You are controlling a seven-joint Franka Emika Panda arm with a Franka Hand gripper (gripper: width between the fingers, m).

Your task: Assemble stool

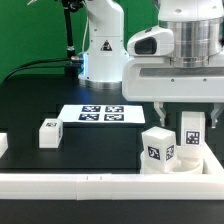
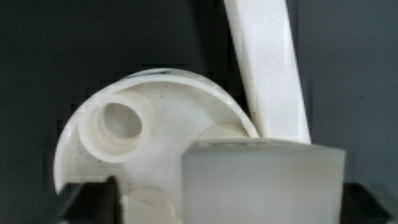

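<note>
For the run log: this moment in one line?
gripper: open, around upright white blocky tagged leg | thick white round plastic seat: below | similar leg: loose, apart

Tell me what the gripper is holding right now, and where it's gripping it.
Nothing yet. The gripper is open, with its fingers apart on either side of an upright leg.

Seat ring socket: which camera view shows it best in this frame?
The wrist view. It looks closely at the seat ring, with one socket showing as an open round hole. In the exterior view the seat ring sits low behind the upright legs, largely hidden, and no socket can be made out.
</note>
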